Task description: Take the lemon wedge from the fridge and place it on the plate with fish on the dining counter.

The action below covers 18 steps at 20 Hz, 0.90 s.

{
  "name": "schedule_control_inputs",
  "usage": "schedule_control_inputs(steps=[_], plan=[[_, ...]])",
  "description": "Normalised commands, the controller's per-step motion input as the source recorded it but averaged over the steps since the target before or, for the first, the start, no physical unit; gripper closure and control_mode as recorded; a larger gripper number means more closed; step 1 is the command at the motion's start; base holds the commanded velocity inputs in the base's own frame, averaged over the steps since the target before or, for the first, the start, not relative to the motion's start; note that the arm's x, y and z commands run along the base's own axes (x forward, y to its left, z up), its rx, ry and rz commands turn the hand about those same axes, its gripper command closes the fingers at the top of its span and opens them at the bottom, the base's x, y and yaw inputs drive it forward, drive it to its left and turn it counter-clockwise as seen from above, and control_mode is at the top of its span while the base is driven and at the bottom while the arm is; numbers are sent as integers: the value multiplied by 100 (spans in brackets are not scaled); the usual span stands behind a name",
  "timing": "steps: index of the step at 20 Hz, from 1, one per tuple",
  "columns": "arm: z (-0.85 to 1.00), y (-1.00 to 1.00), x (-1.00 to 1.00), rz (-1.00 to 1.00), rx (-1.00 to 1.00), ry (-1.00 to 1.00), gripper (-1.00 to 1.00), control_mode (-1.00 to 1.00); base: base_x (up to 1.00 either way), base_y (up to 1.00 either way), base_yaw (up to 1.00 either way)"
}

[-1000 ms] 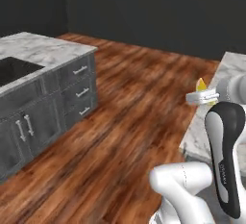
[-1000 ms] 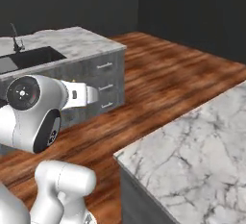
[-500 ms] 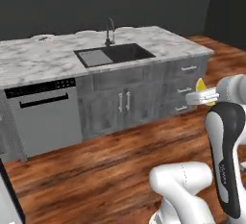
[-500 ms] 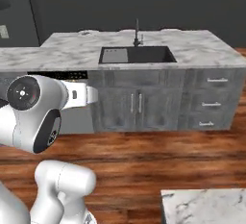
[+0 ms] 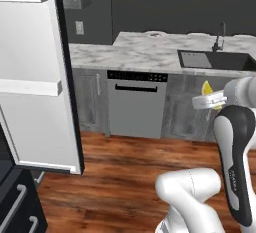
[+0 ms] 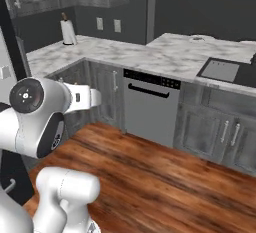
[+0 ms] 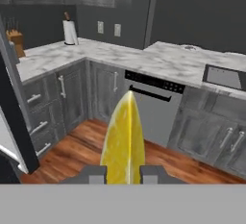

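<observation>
The open fridge door (image 5: 37, 72) fills the left side of the left base view, its white inner face and shelves turned toward the camera. Behind it, across the middle of the frame, runs a grey-veined marble counter (image 5: 145, 52) with a black sink (image 5: 217, 59) and faucet (image 5: 219, 32) at the upper right. A grey dishwasher (image 5: 136, 104) sits under the counter at centre, above the wood floor (image 5: 120, 177). A paper towel roll (image 6: 67, 31) stands at the upper left of the right base view. The gripper (image 5: 210, 98) at the right edge of the left base view is clenched on the lemon wedge (image 5: 206, 88); in the hand view the wedge (image 7: 124, 143) rises yellow between the two fingertips (image 7: 94, 173) at bottom centre.
</observation>
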Motion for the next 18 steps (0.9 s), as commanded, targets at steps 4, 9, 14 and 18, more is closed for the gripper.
schedule_control_inputs(steps=[4, 9, 14, 18], plan=[[0, 0, 0, 0, 0, 0, 100, 100, 0, 0, 0], [0, 0, 0, 0, 0, 0, 100, 100, 15, -1, 0], [0, 0, 0, 0, 0, 0, 100, 100, 78, -13, 2], [0, 0, 0, 0, 0, 0, 100, 100, 100, -33, 5]])
